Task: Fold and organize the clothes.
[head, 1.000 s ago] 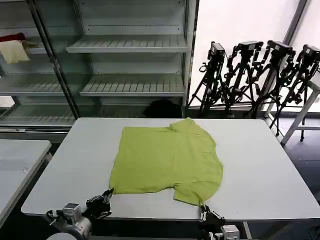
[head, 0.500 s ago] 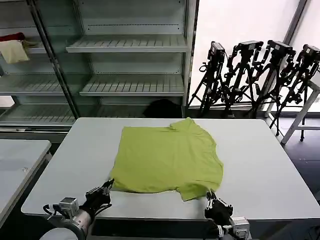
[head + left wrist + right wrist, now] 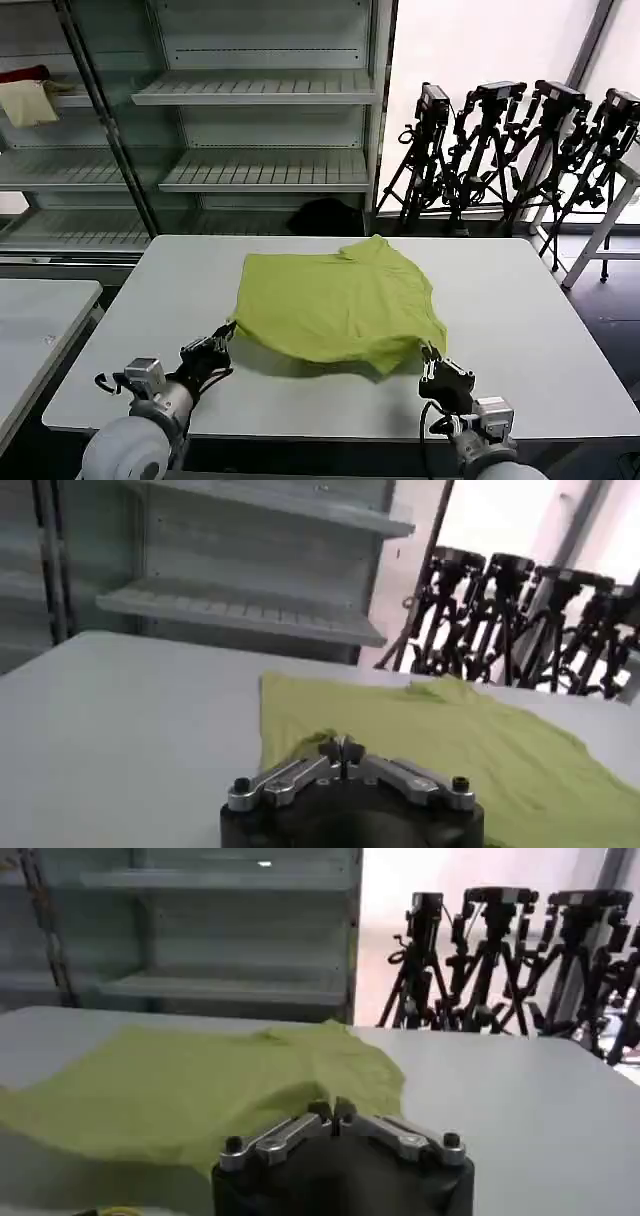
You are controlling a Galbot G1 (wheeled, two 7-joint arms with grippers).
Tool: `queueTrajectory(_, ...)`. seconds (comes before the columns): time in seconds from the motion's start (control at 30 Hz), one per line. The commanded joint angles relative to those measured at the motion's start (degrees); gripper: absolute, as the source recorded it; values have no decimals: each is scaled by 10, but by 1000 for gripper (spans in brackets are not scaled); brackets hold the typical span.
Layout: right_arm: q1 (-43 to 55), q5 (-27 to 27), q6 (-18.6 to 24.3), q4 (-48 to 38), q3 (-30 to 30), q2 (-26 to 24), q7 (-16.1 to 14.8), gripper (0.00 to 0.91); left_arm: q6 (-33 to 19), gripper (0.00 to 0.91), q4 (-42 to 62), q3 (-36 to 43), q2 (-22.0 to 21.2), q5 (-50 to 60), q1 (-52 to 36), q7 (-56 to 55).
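Head view: both grippers pinch the near hem of the lime-green T-shirt (image 3: 338, 305), lifted off the white table (image 3: 520, 300). Left gripper (image 3: 226, 333) clamps one corner between its fingertips; right gripper (image 3: 429, 352) clamps the other.

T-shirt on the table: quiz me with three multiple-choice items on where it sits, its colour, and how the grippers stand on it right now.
1. Where is the T-shirt?
A. on the white table
B. on a shelf
C. on the floor

2. What colour is it?
A. red
B. lime green
C. pale yellow

3. How is its near edge?
A. flat, with both grippers open
B. lifted, with both grippers shut on its corners
C. hanging off the table

Answers: 1 A, it spreads over the tabletop; 2 B, it is green in every view; 3 B, the left gripper and right gripper pinch the near corners, and a shadow lies under the raised hem.
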Motion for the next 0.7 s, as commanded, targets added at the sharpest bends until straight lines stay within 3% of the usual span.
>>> queueTrajectory(0.03,97,0,2,-75,-5,-2,-51,0,5,10,73,34,-23,-5,-110,-17)
queueTrajectory(0.47,226,-41,13,-206,-39,2,-94,0,-2,20,183,76,-77,36,-192,-22)
queueTrajectory(0.7,272,-71,30,-262,-71,16,-126,0,-5,20,207,79,-83,53,-192,-20)
